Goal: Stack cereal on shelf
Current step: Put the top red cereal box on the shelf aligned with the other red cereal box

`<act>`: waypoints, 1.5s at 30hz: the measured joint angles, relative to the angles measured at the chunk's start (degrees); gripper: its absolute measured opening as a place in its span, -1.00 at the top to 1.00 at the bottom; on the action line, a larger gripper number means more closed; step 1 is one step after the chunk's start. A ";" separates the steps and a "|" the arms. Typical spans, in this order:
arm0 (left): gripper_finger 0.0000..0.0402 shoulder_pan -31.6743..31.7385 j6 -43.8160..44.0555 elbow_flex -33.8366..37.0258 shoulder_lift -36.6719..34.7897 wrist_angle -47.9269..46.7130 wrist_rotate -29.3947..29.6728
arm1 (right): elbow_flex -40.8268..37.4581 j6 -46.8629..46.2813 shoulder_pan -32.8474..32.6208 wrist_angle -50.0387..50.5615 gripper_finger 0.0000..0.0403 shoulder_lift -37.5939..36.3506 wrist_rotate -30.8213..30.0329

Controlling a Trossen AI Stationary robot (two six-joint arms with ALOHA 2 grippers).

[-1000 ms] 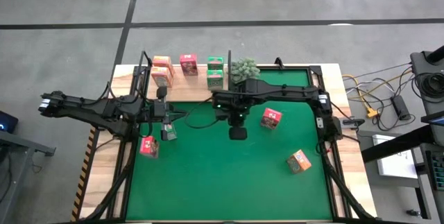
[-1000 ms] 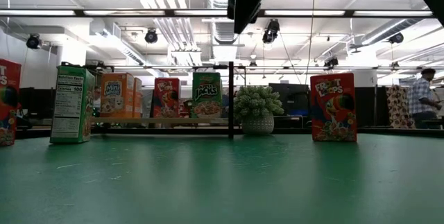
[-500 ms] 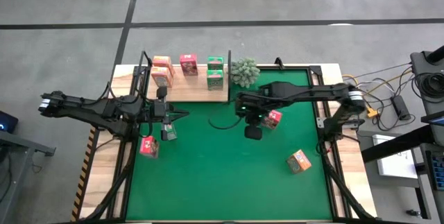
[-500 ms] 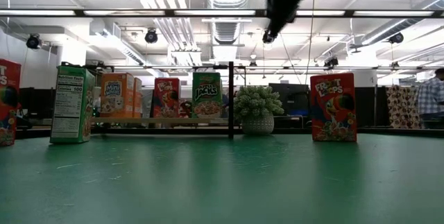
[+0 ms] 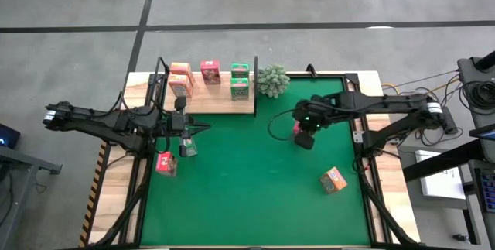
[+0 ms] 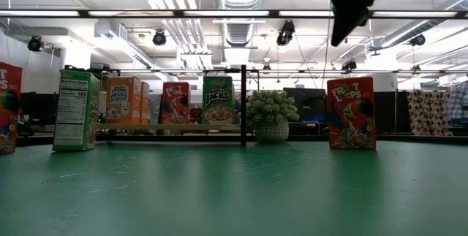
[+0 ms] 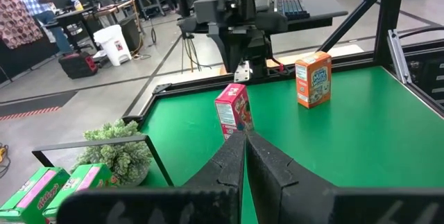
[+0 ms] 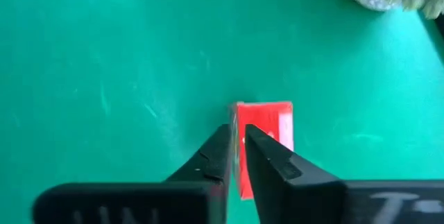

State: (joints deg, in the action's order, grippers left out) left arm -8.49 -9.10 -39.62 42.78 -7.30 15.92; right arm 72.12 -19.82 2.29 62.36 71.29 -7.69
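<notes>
High view: straight down over whole green rectangular mat (image 5: 247, 188), far off
Low view: mat level, faces across toward light wood shelf board (image 6: 172, 128) and room behind
Left wrist view: looks across mat, shares pink-red printed cardboard box (image 7: 233, 110) with right wrist view (image 8: 267, 141), which looks steeply down, close

We see a large green mat (image 5: 255, 180) covering most of a light wood tabletop (image 5: 116, 203), black-and-yellow hazard tape (image 5: 98, 180) down its left edge. Bushy grey-green plant in a pale pot (image 5: 271, 80) at the mat's far edge. Cables, orange plug (image 5: 416, 124) on grey floor, right.
</notes>
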 joint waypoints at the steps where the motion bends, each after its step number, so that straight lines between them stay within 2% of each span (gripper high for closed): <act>1: 1.00 0.00 0.00 0.00 0.00 0.01 0.00 | -0.94 -0.33 -0.01 -0.37 0.80 -0.54 0.03; 13: 1.00 0.01 0.00 0.00 0.00 -0.01 0.00 | -10.01 -2.14 0.00 -1.29 -0.13 -1.23 -2.93; 17: 1.00 0.02 -0.02 0.00 0.00 -0.01 0.00 | -13.36 -0.92 0.00 -1.66 -0.34 -1.40 -2.95; 20: 1.00 0.00 -0.01 0.00 0.00 0.00 0.00 | -15.63 0.18 0.00 -3.28 -0.41 -1.40 -2.92; 25: 1.00 0.02 -0.02 0.00 0.00 -0.01 0.00 | -17.87 1.55 0.00 -6.46 -0.38 -1.40 -2.94; 40: 1.00 0.01 -0.02 0.00 0.00 -0.01 0.00 | -17.03 1.41 0.00 -7.84 0.18 -1.40 -2.90; 45: 1.00 0.01 -0.02 0.00 0.00 -0.04 0.00 | -16.41 1.36 0.00 -7.82 0.28 -1.40 -2.83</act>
State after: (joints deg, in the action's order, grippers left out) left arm -8.48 -9.13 -39.62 42.78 -7.33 15.92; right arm 55.71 -18.46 2.28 54.54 69.89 -10.52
